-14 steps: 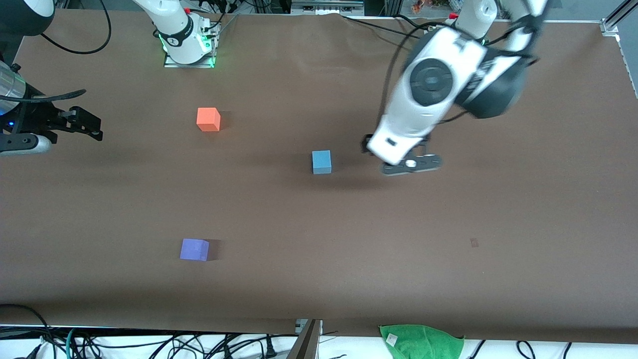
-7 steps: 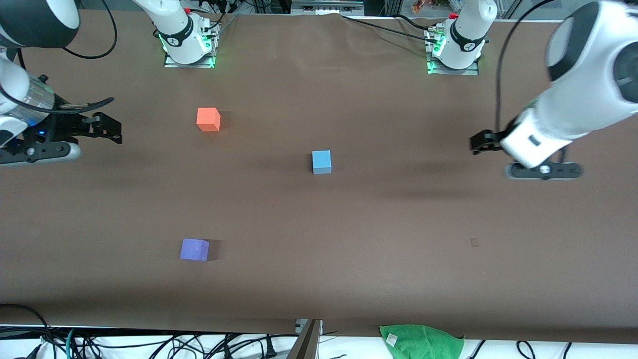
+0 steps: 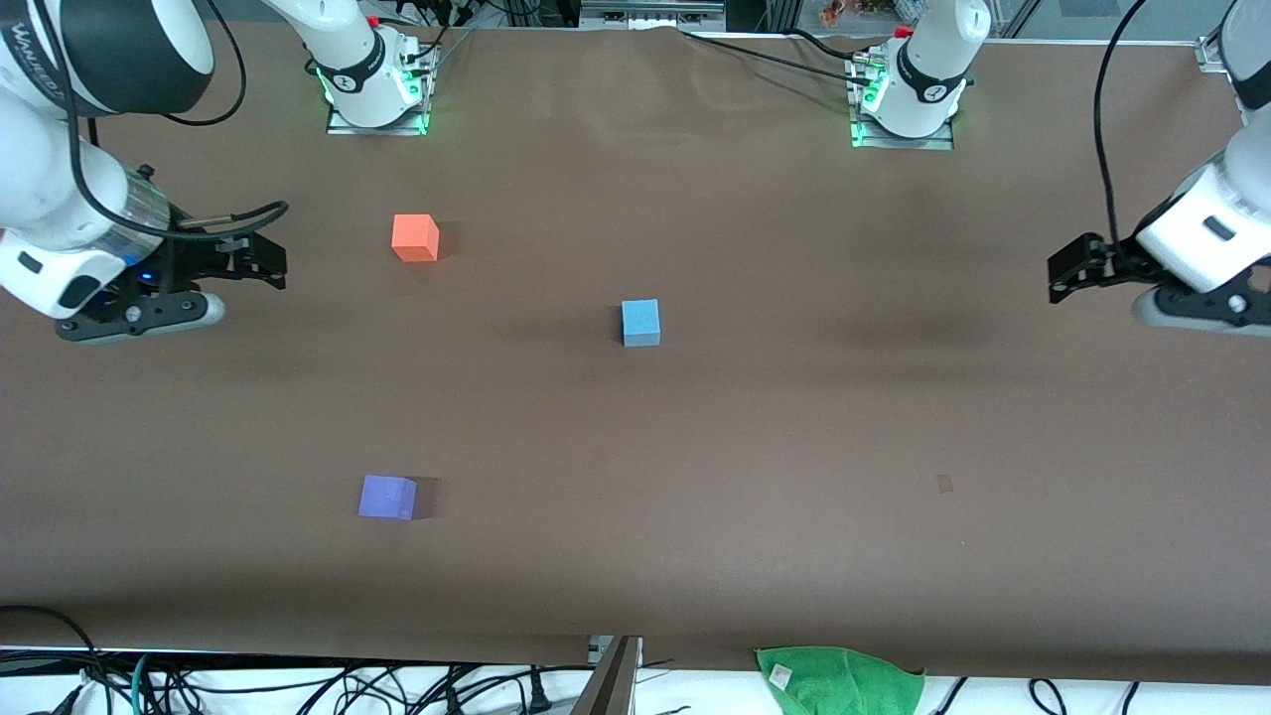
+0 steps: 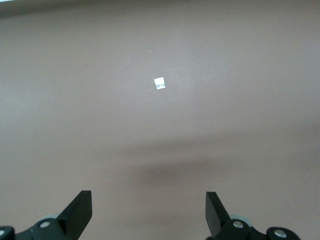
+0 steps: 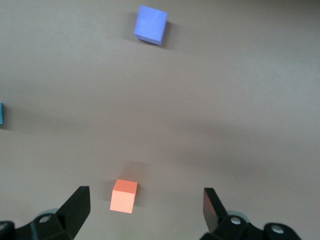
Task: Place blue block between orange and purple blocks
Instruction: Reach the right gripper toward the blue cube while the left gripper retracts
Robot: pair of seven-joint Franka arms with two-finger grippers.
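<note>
The blue block point(image 3: 640, 322) sits alone mid-table, just cut by the edge of the right wrist view point(image 5: 1, 114). The orange block point(image 3: 415, 237) lies closer to the arms' bases, and the purple block point(image 3: 387, 497) lies nearer the front camera, almost in line with it. My right gripper point(image 3: 273, 263) hangs open and empty over bare table beside the orange block, toward the right arm's end. In its wrist view the orange block point(image 5: 124, 196) shows between the open fingers of the gripper point(image 5: 146, 200), with the purple block point(image 5: 150, 24) farther off. My left gripper point(image 3: 1060, 276) is open and empty point(image 4: 148, 200) over bare table at the left arm's end.
A green cloth point(image 3: 839, 680) lies at the table's front edge, with cables below it. The arms' bases point(image 3: 372, 89) point(image 3: 906, 94) stand along the back edge. A small white speck point(image 4: 159, 83) marks the brown cover under the left gripper.
The left arm has swung away from beside the blue block out to its own end of the table. The right gripper has moved in toward the orange block. The blocks have not moved.
</note>
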